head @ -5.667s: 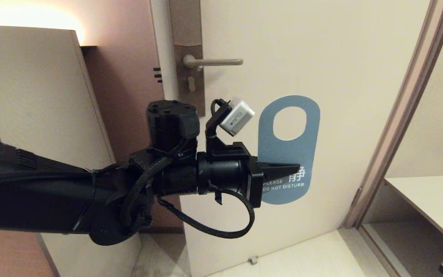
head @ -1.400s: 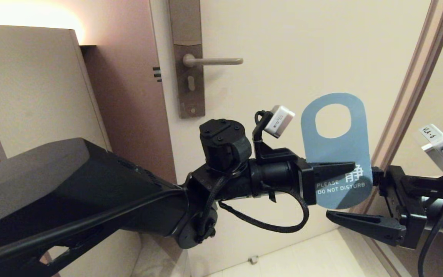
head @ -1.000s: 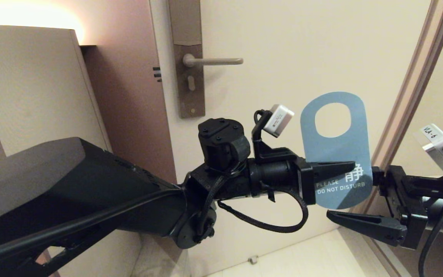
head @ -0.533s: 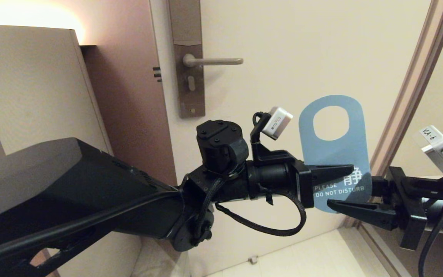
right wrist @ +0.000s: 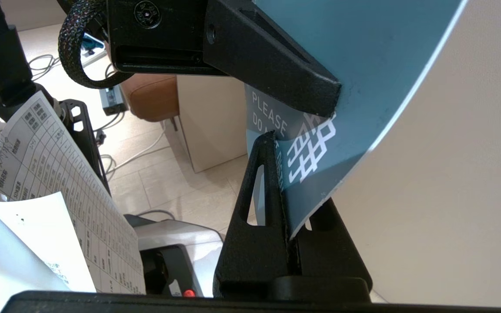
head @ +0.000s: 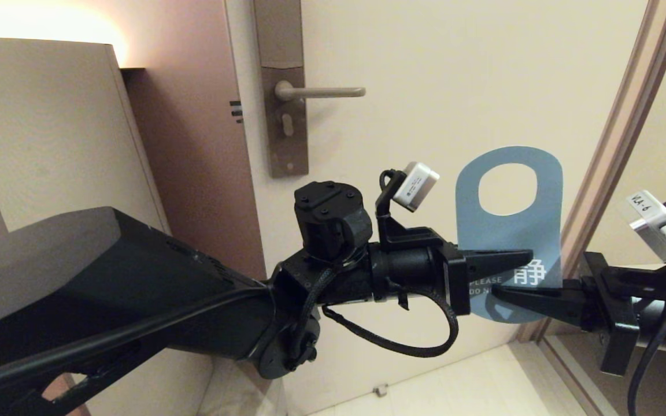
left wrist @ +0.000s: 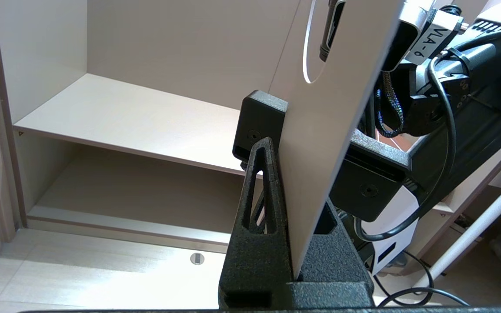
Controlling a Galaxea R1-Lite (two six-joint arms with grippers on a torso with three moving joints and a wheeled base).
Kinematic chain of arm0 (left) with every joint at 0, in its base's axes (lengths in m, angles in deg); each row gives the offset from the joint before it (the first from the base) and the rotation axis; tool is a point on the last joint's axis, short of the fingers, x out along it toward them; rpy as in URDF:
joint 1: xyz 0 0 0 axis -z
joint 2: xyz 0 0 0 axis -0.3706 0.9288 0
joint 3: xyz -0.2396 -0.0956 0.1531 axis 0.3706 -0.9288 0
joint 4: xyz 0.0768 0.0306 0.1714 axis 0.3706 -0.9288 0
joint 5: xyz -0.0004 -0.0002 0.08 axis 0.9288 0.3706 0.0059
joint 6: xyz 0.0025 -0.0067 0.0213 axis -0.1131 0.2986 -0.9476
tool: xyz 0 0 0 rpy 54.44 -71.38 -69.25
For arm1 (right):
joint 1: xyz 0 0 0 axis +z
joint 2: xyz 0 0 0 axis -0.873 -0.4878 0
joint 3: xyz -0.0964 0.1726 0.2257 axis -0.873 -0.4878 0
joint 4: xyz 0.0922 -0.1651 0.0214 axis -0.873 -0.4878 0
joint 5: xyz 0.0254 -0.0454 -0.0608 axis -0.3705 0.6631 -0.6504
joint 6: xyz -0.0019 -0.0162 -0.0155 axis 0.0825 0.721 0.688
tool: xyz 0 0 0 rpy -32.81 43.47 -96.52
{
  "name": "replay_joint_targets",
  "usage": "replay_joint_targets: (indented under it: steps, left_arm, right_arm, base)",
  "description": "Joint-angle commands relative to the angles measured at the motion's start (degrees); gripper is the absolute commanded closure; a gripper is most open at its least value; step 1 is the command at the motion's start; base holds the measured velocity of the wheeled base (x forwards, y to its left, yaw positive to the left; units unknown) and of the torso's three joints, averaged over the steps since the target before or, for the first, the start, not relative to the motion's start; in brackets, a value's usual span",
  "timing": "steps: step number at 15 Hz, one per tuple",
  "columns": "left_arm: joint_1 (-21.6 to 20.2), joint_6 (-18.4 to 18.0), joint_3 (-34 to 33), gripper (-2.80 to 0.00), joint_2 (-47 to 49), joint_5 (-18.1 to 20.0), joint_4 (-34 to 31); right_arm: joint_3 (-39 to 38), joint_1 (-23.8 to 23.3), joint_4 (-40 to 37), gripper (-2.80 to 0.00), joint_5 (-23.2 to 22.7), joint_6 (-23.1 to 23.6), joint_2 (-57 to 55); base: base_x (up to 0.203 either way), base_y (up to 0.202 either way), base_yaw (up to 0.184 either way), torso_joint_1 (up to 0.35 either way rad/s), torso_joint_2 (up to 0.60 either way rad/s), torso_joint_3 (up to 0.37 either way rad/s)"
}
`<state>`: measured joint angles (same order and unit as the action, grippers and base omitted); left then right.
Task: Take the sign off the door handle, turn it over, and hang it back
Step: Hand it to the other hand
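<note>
Sign point(head: 506, 231): upright, teal face to the head camera, off and well below-right of the door handle point(head: 324, 91)
Left gripper point(head: 503, 260): clamped on sign's lower part; right gripper point(head: 521, 297): clamped on its bottom edge

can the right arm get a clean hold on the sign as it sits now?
Probably yes: the right claw is already shut on the sign at its lower edge, just below the left claw, which also grips it.
</note>
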<state>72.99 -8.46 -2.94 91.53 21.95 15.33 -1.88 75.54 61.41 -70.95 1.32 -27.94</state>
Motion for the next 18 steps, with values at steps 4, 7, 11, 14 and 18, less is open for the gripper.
replay_joint_targets:
  steps: [4, 7, 11, 14, 18]
  left_arm:
    - [-0.2, 0.1, 0.0, 0.00, 0.1, 0.1, 0.1]
    - [-0.2, 0.0, 0.0, -2.80, 0.3, 0.1, 0.2]
    - [-0.4, 0.2, -0.1, -2.80, 0.2, 0.1, 0.2]
    - [-1.3, 0.1, -1.6, -2.80, -0.4, 0.1, 0.3]
    - [-2.4, -0.1, -5.3, -2.80, -2.3, 0.0, 0.5]
  right_arm:
    - [0.2, 0.0, 0.3, 0.00, -0.3, 0.0, -0.5]
    - [0.2, 0.0, 0.4, 0.00, -0.3, 0.0, -0.8]
    - [0.2, 0.0, 0.4, 0.00, -0.3, 0.2, -1.1]
    - [0.1, 0.0, 0.4, 0.00, -0.3, 0.2, -0.9]
    - [0.1, 0.0, 0.4, 0.00, -0.3, 0.2, -0.8]
  base:
    - [0.000, 0.000, 0.000, 0.000, 0.00, 0.000]
    - [0.000, 0.000, 0.000, 0.000, 0.00, 0.000]
    - [0.000, 0.000, 0.000, 0.000, 0.00, 0.000]
    - [0.000, 0.000, 0.000, 0.000, 0.00, 0.000]
    - [0.000, 0.000, 0.000, 0.000, 0.00, 0.000]
